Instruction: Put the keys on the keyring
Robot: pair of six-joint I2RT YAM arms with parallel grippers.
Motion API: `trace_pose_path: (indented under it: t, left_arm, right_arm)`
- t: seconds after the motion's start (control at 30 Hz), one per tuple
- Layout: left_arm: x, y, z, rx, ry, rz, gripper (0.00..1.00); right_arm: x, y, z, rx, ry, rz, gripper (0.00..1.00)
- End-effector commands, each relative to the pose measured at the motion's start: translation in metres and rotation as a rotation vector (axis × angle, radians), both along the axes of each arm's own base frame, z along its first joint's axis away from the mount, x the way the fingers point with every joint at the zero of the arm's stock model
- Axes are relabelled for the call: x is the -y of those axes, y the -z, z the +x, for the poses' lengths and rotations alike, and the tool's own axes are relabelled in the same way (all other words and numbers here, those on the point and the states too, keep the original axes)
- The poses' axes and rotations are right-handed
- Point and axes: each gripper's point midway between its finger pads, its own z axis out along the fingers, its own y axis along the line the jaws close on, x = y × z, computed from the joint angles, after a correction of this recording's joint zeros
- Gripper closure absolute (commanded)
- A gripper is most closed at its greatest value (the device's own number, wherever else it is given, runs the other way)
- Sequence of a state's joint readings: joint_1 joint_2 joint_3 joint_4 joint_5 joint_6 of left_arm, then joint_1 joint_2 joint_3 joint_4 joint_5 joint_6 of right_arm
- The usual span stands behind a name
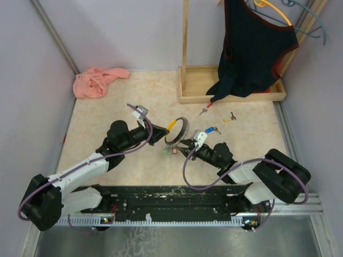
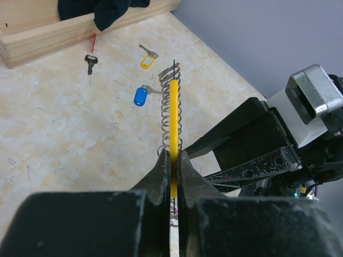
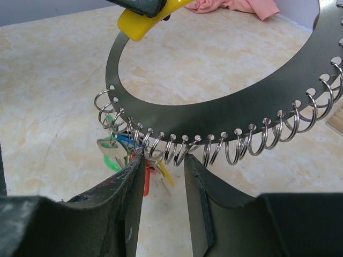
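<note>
Top external view: your left gripper (image 1: 158,135) has the keyring (image 1: 182,122) up at centre frame, clamped on its yellow tab (image 1: 171,125). Your right gripper (image 1: 186,145) sits just under the ring's lower edge, beside the coloured tags (image 1: 171,151). Three keys lie loose on the table (image 1: 107,118), right of centre. The blue key (image 1: 212,129) is nearest the ring, the yellow key (image 1: 229,119) is further right, and a dark key (image 1: 203,111) is up by the wooden tray (image 1: 185,99).

Left wrist view: the fingers are pressed together on the yellow tab (image 2: 173,107), and the ring runs away edge-on with its coil of small loops (image 2: 181,115). Upper left of frame, there are your targets: blue key (image 2: 140,97), yellow key (image 2: 147,60) and dark key (image 2: 90,63), all well apart from the ring.

Right wrist view: your jaws stand spread, with nothing pinched between them. The small loops (image 3: 236,152) along the ring's band (image 3: 225,115) hang just above the fingertips, and the tags (image 3: 115,152) bunch at lower left.

So the ring is held and presented, but I'd say the real work is only partly done. None of those three keys is threaded yet, and each needs picking up and working onto a loop.
</note>
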State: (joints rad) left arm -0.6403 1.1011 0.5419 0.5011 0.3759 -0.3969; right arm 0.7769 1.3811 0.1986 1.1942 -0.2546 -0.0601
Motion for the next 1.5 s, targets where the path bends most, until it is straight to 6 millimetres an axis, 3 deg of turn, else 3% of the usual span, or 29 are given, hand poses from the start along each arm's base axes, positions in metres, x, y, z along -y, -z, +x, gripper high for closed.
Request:
trace_pose_path:
  t: [0.0,0.2,0.6,0.8,1.1,1.47]
  left_arm:
    - [0.004,-0.033,0.0,0.076,0.006,-0.074,0.99]
    - [0.005,-0.031,-0.001,0.072,0.004,-0.072,0.99]
    - [0.006,-0.029,-0.001,0.063,0.0,-0.063,0.99]
    - [0.006,-0.029,-0.001,0.061,-0.003,-0.064,0.99]
    - [0.004,-0.031,0.002,0.082,-0.014,-0.03,0.99]
    - [0.0,-0.035,0.003,0.113,-0.028,0.008,0.99]
  right_arm:
    - [-0.01,-0.038,0.007,0.081,0.002,0.105,0.64]
    - [-0.006,-0.043,0.011,0.09,0.036,0.131,0.64]
    - [-0.008,-0.046,0.011,0.101,0.027,0.131,0.76]
    - [-0.015,-0.043,0.009,0.101,-0.009,0.111,0.76]
    - [-0.014,-0.022,0.006,0.094,-0.033,0.011,0.74]
    - [-0.012,-0.017,0.004,0.156,-0.051,-0.064,0.7]
